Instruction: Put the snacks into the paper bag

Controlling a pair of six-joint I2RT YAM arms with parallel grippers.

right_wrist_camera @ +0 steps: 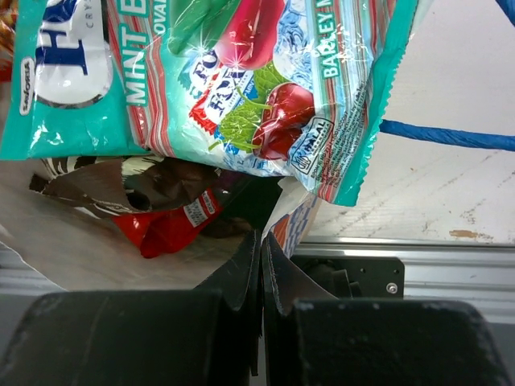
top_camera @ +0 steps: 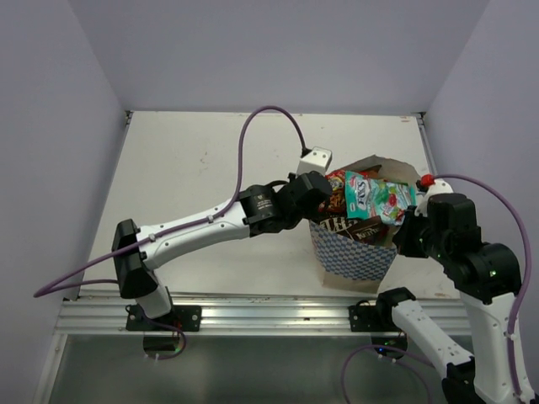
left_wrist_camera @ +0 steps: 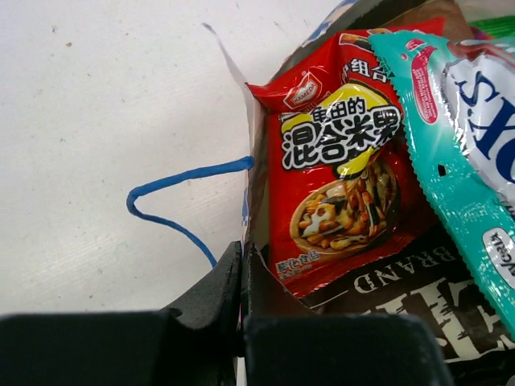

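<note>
Top external view: the paper bag stands on the desk between both arms, its mouth heaped full; a teal packet lies across a red packet and a brown packet inside it; left jaws are closed, pinching the bag's left rim; right jaws are likewise closed tight on the paper of its right rim

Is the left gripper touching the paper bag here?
Touching. The left wrist view shows the left gripper with its jaws shut on the side wall of the paper bag, the paper edge running down between them.
</note>
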